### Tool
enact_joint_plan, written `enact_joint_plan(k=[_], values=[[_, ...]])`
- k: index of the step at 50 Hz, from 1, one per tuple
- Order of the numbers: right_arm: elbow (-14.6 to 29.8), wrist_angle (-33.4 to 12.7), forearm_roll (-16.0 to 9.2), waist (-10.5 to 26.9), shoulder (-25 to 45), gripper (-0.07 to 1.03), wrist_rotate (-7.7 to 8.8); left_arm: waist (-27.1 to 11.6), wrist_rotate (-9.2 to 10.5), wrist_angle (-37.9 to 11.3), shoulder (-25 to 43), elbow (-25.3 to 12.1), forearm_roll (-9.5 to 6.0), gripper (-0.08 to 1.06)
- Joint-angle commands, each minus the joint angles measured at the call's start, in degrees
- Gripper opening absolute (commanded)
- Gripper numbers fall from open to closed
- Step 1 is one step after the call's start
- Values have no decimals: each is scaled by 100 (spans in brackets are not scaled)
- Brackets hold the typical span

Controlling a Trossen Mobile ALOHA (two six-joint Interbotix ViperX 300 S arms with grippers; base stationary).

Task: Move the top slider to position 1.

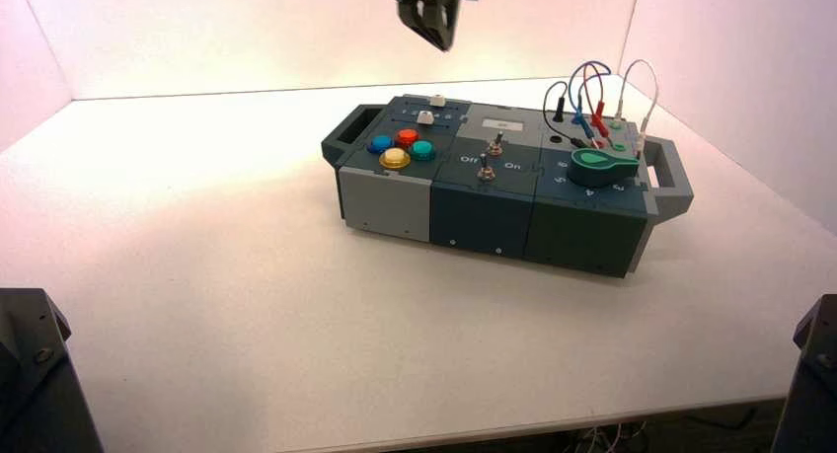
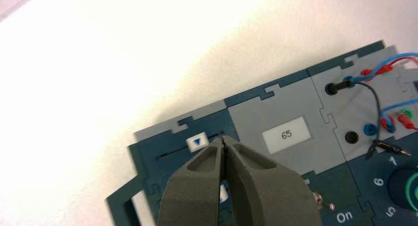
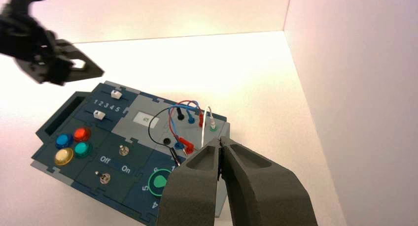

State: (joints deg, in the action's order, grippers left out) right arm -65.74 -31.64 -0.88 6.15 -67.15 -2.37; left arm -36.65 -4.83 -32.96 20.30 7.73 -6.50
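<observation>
Top slider (image 2: 197,142) short of position 1; move outstanding.
White knob sits mid-track on the box's (image 1: 483,216) far-left panel. Left gripper (image 2: 223,138), closed and empty, is above it, contact unconfirmed; right gripper (image 3: 220,139), closed, waits right of the box. Lower slider (image 2: 223,193) partly hidden.

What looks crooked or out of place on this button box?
The black cable's bare metal clip lies loose across the grey panel's edge, seemingly plugged into nothing, while its other end sits in a socket. Nothing looks spilled or broken.
</observation>
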Motion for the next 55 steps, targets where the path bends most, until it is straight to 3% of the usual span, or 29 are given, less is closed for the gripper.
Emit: enact_joint_plan(k=[1, 34, 55], values=[[141, 62, -18, 18, 114, -2, -9, -53, -53, -202, 70, -369, 9, -3], [141, 70, -9, 18, 123, -2, -9, 0, -299, -422, 773, -835, 9, -3], [141, 70, -9, 18, 123, -2, -18, 211, -387, -519, 773, -791, 18, -3]])
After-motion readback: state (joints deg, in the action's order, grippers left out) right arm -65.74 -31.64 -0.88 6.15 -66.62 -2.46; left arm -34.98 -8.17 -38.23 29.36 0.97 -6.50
